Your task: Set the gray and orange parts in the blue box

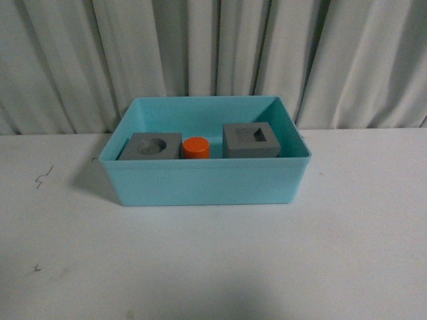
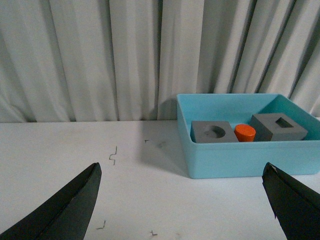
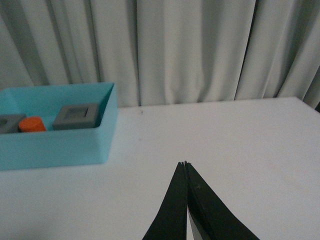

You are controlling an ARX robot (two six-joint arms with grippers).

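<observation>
Front view showed us the blue box (image 1: pixel 203 180) standing on the white table (image 1: pixel 213 267) before a pale curtain (image 1: pixel 213 47), with neither of our arms in sight; inside the box lay the gray cube with the round recess (image 1: pixel 152 146) toward its left, the orange cylinder (image 1: pixel 197 147) just beside that cube, and the gray cube with the square recess (image 1: pixel 251 141) toward the right, a little apart from the cylinder.

From the left wrist camera, our left gripper (image 2: pixel 185 200) had its jaws spread wide, one dark finger (image 2: pixel 65 210) at each lower corner of the picture; nothing sat between them; the box (image 2: pixel 240 160) with all three parts inside stood beyond the fingertips, well clear of both, and small dark marks (image 2: pixel 113 155) dotted the table.

From the right wrist camera, our right gripper (image 3: pixel 185 164) had its jaws pressed together, tips touching, holding nothing; the box (image 3: pixel 55 145) and its contents lay off to one side, well apart from the closed tips.
</observation>
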